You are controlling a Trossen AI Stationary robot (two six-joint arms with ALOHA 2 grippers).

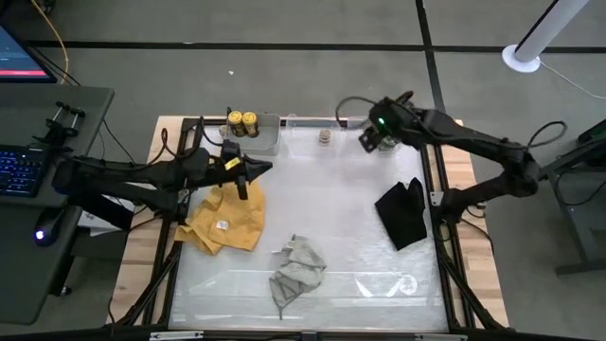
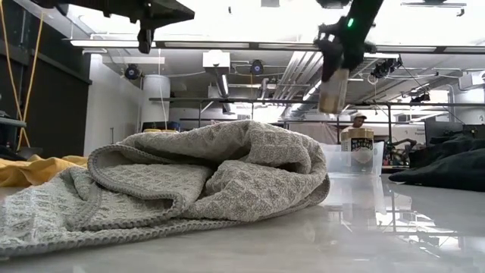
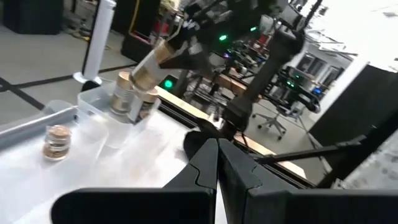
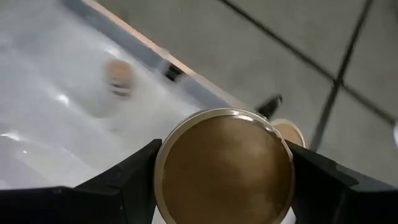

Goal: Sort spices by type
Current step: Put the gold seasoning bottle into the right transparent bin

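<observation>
My right gripper (image 1: 372, 140) is over the clear bin (image 2: 335, 161) at the table's far edge, shut on a tan jar (image 2: 333, 89). Another tan jar (image 2: 358, 145) stands in that bin just below it, with its pale top (image 4: 290, 132) showing. A tiny clear-greyish jar (image 1: 325, 137) stands further left in another clear bin. Two dark jars with yellow-gold tops (image 1: 243, 121) stand in the grey bin (image 1: 267, 142). My left gripper (image 1: 251, 175) is shut and held above the yellow cloth (image 1: 227, 220). My right gripper pinches the tan jar between its two fingers (image 4: 127, 174), one on each side of the round wall (image 4: 163, 163) near its upper end. The fingers come from above, pointing down. The jar hangs below them, slightly tilted, lifted clear over the clear bin.
A grey cloth (image 1: 298, 265) lies crumpled near the table's near edge, and a black cloth (image 1: 402, 213) lies on the right side. Bare table surface lies between them in the middle. A keyboard and monitor sit on a desk left of the table.
</observation>
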